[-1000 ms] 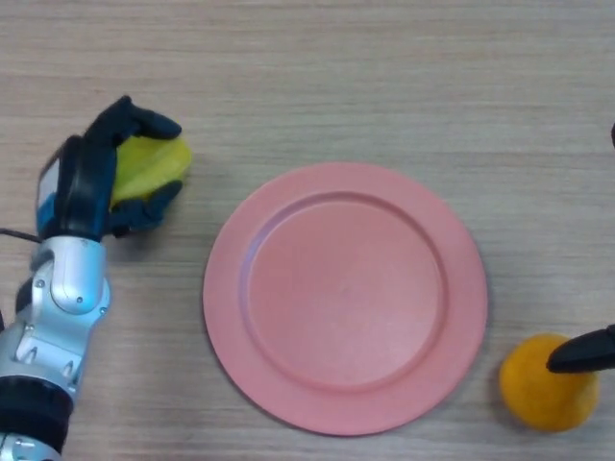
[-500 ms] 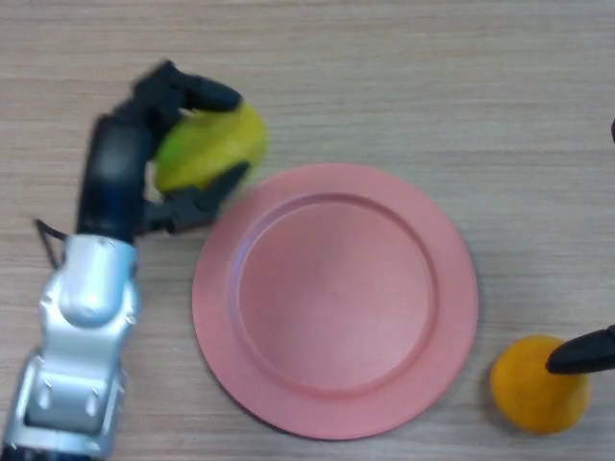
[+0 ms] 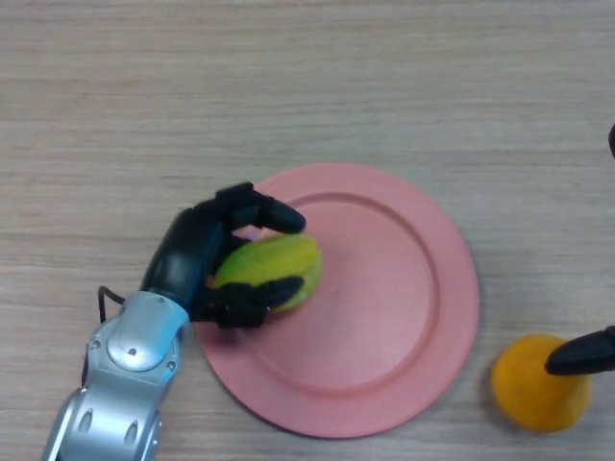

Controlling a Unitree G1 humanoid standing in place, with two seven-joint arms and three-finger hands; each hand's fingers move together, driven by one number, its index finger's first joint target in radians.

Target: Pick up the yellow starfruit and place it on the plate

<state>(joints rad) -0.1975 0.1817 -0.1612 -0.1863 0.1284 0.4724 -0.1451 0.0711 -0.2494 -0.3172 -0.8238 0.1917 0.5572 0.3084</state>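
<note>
You've got the black left hand (image 3: 197,259) w/ fingers curled round the yellow-green oblong starfruit (image 3: 270,273), thumb below it, fingers above. Fruit's long axis runs roughly left-right, tilted slightly up to the right, over the round pink plate's (image 3: 404,288) left part. Right hand (image 3: 581,353) shows at the edge, high above a round orange fruit (image 3: 538,384); can't tell its fingers.

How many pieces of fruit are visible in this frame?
2: the yellow starfruit held in the left hand over the pink plate's left side, and an orange fruit on the table right of the plate.
</note>
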